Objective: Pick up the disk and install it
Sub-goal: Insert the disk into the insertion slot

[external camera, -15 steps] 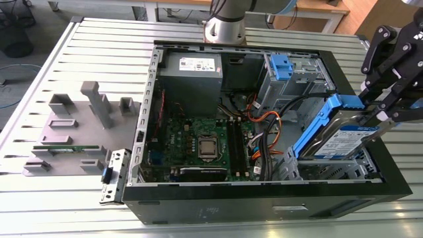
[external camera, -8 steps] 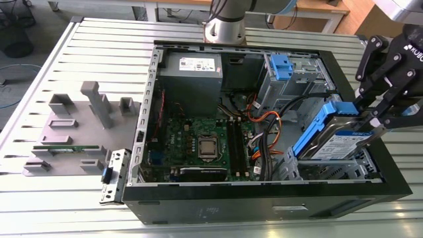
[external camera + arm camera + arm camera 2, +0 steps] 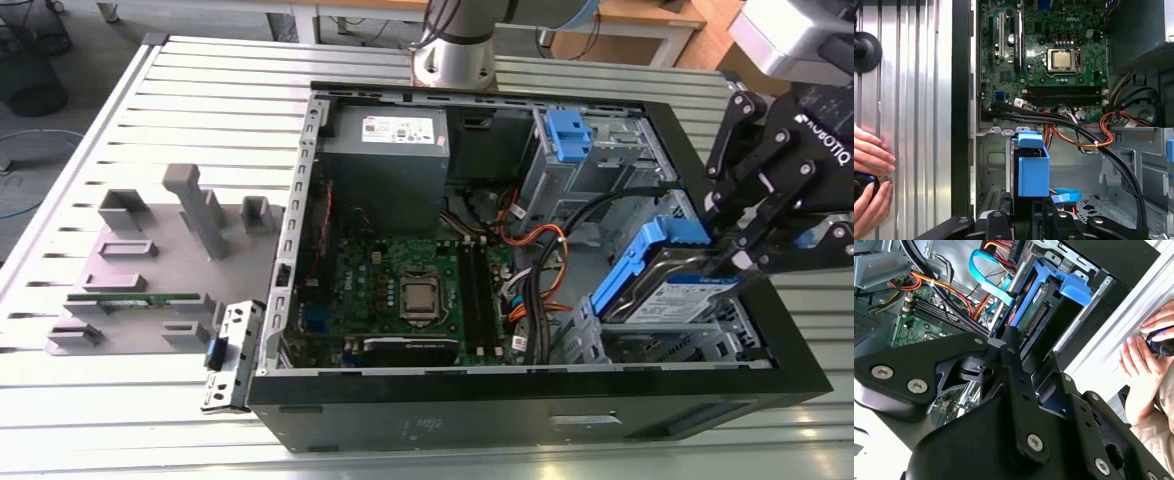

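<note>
Exterior view: the gripper (image 3: 733, 264) is pinched on one end of the disk (image 3: 663, 290), holding it tilted above the metal drive cage (image 3: 727, 335) in a corner of the open computer case (image 3: 534, 385), at the exterior view's right. Pickup looks done; the disk is not yet seated. The motherboard (image 3: 400, 285) and orange cables (image 3: 534, 250) lie just beside.

Second wrist view: the disk's blue handle (image 3: 1074, 287) points away from the gripper. A person's hand (image 3: 1141, 365) rests outside the case.

First wrist view: black cables (image 3: 1079, 131) cross near the bay, a likely snag.
</note>
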Robot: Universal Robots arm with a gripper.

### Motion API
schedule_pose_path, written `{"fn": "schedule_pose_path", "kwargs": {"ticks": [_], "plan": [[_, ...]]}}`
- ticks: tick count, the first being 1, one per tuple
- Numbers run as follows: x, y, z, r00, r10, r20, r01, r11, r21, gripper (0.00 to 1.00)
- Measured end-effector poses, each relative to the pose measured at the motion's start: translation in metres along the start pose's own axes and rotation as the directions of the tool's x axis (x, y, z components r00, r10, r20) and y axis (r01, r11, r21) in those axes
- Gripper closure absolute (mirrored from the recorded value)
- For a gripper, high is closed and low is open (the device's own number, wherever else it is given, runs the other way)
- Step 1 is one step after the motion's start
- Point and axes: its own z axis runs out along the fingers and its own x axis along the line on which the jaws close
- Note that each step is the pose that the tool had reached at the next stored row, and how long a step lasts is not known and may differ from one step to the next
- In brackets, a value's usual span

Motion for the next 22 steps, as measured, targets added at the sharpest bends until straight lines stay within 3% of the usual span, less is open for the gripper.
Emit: {"fn": "schedule_pose_path", "kwargs": {"ticks": [22], "plan": [[-0.0004,-0.0016,0.0399,1.0000,0.000,-0.0058,0.000,1.0000,0.0002,0.65]]}}
